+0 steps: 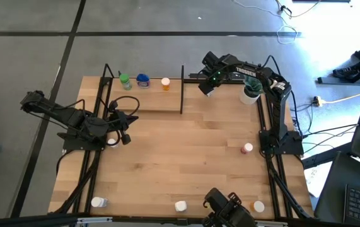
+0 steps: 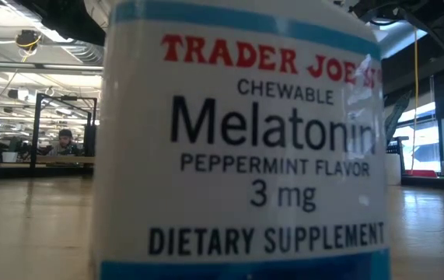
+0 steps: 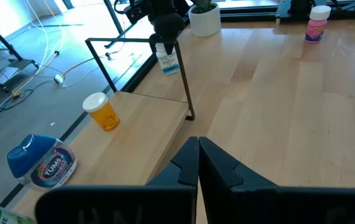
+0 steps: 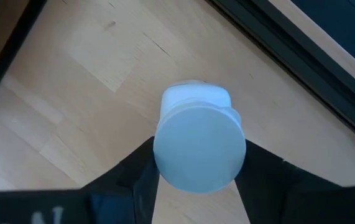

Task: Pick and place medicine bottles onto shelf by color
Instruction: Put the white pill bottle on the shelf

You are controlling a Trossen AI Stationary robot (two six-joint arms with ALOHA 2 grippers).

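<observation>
White-capped bottle sits clamped between the right gripper's half-spread fingers, beside the shelf.

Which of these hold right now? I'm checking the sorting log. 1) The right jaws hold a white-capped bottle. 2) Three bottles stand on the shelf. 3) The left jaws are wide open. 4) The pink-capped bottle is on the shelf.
1) True: the right gripper clamps a white-capped bottle.
2) True: a green bottle, a blue bottle and an orange bottle stand on the shelf.
3) False: the left gripper is shut, empty.
4) False: the pink-capped bottle stands on the table.
</observation>
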